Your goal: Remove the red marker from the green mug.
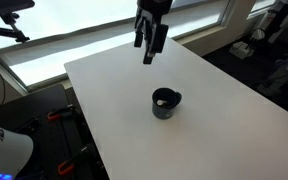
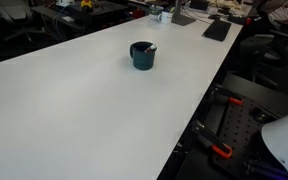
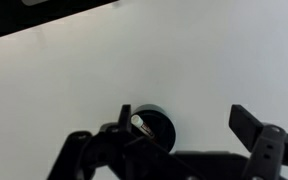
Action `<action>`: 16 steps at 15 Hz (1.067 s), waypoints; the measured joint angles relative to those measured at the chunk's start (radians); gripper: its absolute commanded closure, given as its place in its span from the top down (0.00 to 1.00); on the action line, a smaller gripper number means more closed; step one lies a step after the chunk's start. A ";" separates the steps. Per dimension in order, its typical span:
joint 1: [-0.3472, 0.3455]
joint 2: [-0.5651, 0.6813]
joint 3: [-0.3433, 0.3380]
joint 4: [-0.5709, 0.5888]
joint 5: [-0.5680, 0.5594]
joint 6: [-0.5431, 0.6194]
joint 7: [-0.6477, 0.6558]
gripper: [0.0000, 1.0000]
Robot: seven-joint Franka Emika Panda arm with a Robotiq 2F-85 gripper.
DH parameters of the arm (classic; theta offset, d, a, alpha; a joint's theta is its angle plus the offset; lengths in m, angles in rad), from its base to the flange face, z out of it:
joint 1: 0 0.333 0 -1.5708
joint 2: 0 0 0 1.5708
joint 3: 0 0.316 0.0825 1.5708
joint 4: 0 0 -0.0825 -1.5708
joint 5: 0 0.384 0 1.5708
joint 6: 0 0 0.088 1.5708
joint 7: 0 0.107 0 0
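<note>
A broad white surface point(image 1: 224, 110) fills the scene. A bright window strip point(image 1: 84, 40) runs behind its far edge in an exterior view.

The green mug point(image 1: 166, 102) stands upright near the middle of the surface and looks almost black, with a dark inside. It stands alone in only one exterior view point(image 2: 142, 54).

The red marker point(image 3: 140, 123) is inside the mug. In the wrist view it is a short pale stick leaning on the rim at about 10 o'clock, too small for its colour to be clear.

The jaws hang in the air above the surface, at about 11 o'clock from the mug and well apart from it. They are spread wide and hold nothing. In the wrist view the two dark fingers point(image 3: 249, 125) flank the mug, which lies nearer the 9 o'clock one.
</note>
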 measured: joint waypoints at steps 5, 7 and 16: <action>-0.009 0.100 -0.019 0.054 0.003 -0.002 0.000 1.00; -0.017 0.143 -0.026 0.092 0.004 -0.005 0.000 1.00; -0.043 0.306 -0.040 0.243 0.040 -0.072 0.000 1.00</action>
